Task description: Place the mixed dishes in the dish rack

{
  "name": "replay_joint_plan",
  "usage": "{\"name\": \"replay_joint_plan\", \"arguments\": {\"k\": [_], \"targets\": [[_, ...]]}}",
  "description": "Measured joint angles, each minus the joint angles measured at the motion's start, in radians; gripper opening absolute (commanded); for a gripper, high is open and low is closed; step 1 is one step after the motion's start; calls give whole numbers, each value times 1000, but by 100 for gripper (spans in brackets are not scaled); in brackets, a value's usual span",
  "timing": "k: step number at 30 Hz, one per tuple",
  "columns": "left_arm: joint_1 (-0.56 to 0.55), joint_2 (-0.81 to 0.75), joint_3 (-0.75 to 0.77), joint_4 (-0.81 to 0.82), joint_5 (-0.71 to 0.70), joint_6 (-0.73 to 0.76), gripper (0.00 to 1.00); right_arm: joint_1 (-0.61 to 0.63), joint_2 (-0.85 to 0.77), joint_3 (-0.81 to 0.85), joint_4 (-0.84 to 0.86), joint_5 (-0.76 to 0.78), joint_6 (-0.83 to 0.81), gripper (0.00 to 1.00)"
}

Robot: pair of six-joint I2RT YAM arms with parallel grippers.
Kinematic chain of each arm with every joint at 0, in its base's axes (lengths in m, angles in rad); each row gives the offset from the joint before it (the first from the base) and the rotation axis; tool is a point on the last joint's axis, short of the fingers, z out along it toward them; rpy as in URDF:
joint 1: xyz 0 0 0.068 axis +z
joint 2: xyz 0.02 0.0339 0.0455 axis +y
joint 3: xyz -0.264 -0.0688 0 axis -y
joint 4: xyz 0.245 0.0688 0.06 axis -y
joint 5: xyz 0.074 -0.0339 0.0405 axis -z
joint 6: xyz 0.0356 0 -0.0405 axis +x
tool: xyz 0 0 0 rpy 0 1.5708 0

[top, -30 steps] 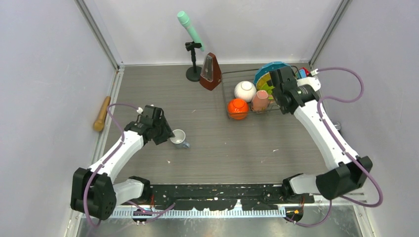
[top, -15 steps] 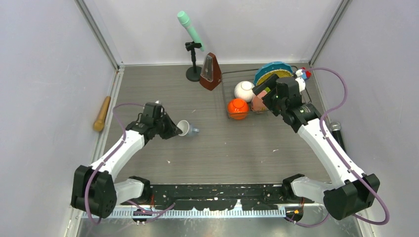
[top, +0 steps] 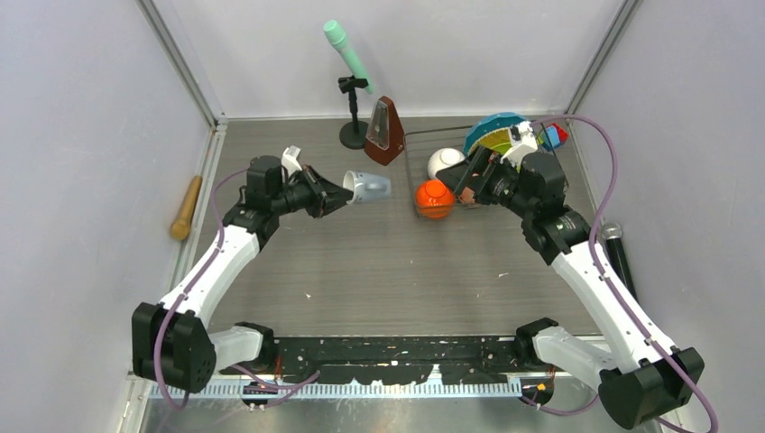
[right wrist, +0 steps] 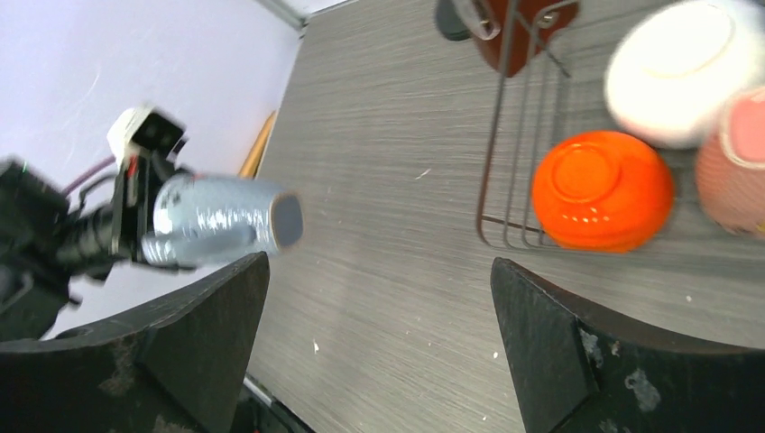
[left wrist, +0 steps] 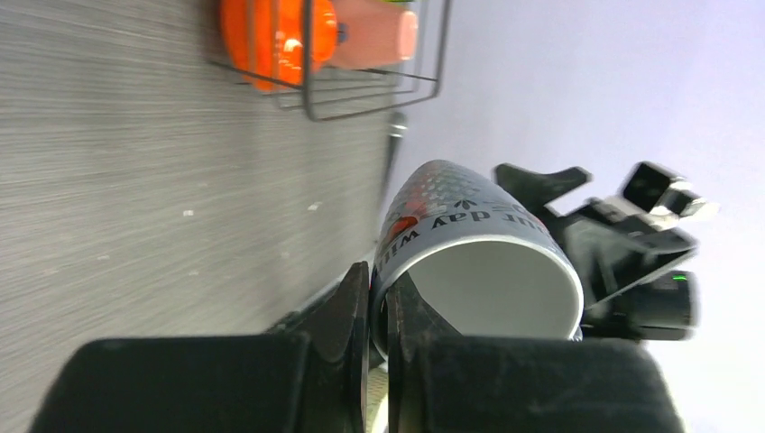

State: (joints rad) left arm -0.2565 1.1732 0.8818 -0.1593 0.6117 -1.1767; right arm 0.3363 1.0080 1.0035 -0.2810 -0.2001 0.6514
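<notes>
Over the table's [top: 379,262] left half, we see the left gripper [top: 346,192] pinching the rim wall of the small grey mug [top: 369,187], which lies sideways in the air. Only the left wrist view shows its printed lettering and smooth white inside. Our right gripper [right wrist: 379,266] hangs with its fingers spread wide, just left of the thin-wired dish rack [top: 409,171] — the right wrist view shows the glossy orange bowl [right wrist: 602,189], white bowl [right wrist: 681,72] and pinkish mug [right wrist: 735,167] inside.
</notes>
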Motion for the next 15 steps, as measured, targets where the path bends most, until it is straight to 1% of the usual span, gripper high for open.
{"name": "replay_joint_plan", "arguments": {"k": [2, 6, 11, 12, 15], "targets": [[9, 34, 18, 63, 58, -79, 0, 0, -15, -32, 63, -66, -35, 96], [15, 120, 34, 263, 180, -267, 0, 0, -21, -112, 240, -222, -85, 93], [15, 206, 34, 497, 287, -496, 0, 0, -19, -207, 473, -399, -133, 92], [15, 214, 34, 536, 304, -534, 0, 0, -19, -214, 507, -422, -154, 92], [14, 221, 34, 628, 341, -627, 0, 2, -15, -217, 600, -473, -234, 97]]}}
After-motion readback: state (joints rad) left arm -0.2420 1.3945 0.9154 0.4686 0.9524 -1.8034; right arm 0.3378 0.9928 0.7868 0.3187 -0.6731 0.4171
